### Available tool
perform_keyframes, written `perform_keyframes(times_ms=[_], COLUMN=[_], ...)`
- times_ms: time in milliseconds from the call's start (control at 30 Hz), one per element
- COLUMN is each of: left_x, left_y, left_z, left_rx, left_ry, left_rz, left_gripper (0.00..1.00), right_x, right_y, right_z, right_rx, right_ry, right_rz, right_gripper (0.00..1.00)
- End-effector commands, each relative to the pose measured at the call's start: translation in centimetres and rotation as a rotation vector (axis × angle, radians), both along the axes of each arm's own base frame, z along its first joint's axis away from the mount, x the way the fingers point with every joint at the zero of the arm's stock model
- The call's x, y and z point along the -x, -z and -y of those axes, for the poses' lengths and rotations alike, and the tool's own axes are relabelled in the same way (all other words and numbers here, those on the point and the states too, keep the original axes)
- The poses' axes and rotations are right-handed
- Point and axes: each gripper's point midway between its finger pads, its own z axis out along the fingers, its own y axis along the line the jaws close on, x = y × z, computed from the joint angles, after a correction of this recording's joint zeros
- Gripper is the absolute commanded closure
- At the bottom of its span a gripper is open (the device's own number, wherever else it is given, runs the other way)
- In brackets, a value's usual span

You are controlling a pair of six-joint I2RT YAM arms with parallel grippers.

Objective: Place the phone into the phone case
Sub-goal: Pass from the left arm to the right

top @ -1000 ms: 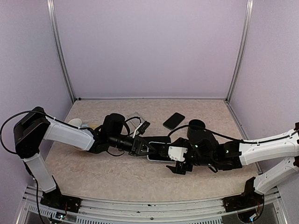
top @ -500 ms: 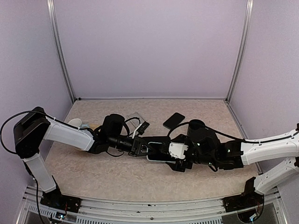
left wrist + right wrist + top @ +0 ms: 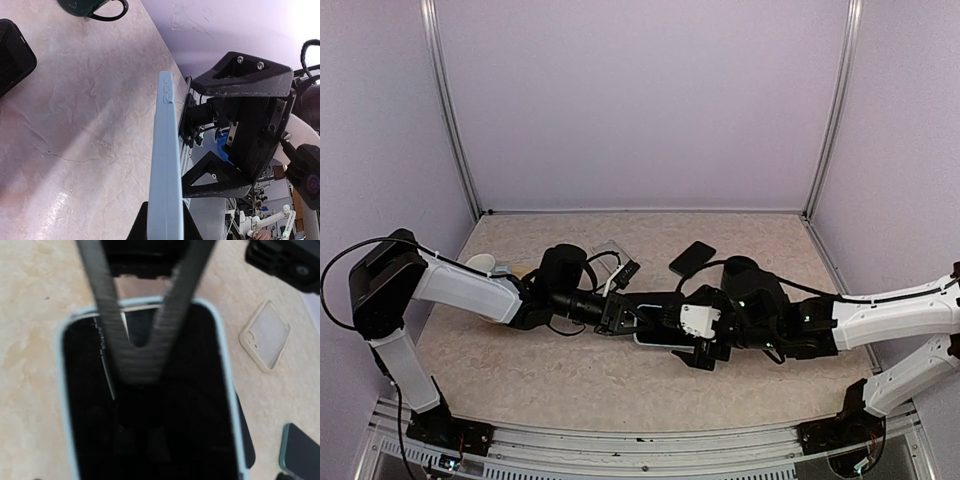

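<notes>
A light blue phone case (image 3: 658,332) with a black phone (image 3: 150,410) lying in it is held level just above the table's middle. My left gripper (image 3: 623,317) is shut on the case's left end. The left wrist view shows the case (image 3: 164,165) edge-on, pinched between my left gripper's (image 3: 162,222) fingers. My right gripper (image 3: 695,333) hangs over the case's right end, jaws spread wide and holding nothing. In the left wrist view the right gripper (image 3: 190,135) stands open beside the case's face. The dark screen fills the right wrist view and the right fingers show plainly against it.
A second black phone (image 3: 692,258) lies behind the right gripper, and a clear case (image 3: 611,253) behind the left one. A dark flat thing (image 3: 246,437) pokes out under the blue case. A green mug (image 3: 90,7) stands farther off.
My right gripper has shifted a little left and back, farther over the phone. The left arm and the case have stayed put.
</notes>
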Motion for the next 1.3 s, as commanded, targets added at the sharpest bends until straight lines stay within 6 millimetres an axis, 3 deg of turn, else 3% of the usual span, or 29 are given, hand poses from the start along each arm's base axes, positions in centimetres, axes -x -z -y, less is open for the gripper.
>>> perform_keyframes(times_ms=[0,167,633,1033,1100,1167,1267], left_x=[0.2,0.5,0.3,0.0,-0.1,-0.2,-0.5], left_y=[-4.7,-5.0,-4.7,-4.3,-4.3,-4.3,-4.4], left_z=[0.8,0.9,0.7,0.3,0.2,0.1,-0.2], left_rx=[0.12,0.119,0.114,0.12,0.123,0.125,0.129], left_ry=[0.046,0.056,0.047,0.028,0.023,0.018,0.0], left_rz=[0.119,0.131,0.133,0.117,0.114,0.109,0.114], left_gripper=[1.0,1.0,1.0,1.0,0.92,0.77,0.48], right_x=[-1.0,-1.7,-0.9,-2.3,-2.4,-2.5,-2.8], right_y=[-0.9,-0.3,1.7,1.8,1.6,1.3,0.5], right_z=[-0.6,-0.8,-1.2,-1.0,-1.0,-1.1,-1.1], right_rx=[-0.043,-0.02,0.024,0.049,0.042,0.031,0.011], right_ry=[0.003,0.001,-0.034,0.026,0.026,0.026,0.033], right_rz=[-0.059,-0.079,-0.168,-0.132,-0.124,-0.111,-0.086], right_gripper=[0.0,0.0,0.01,0.23,0.26,0.28,0.27])
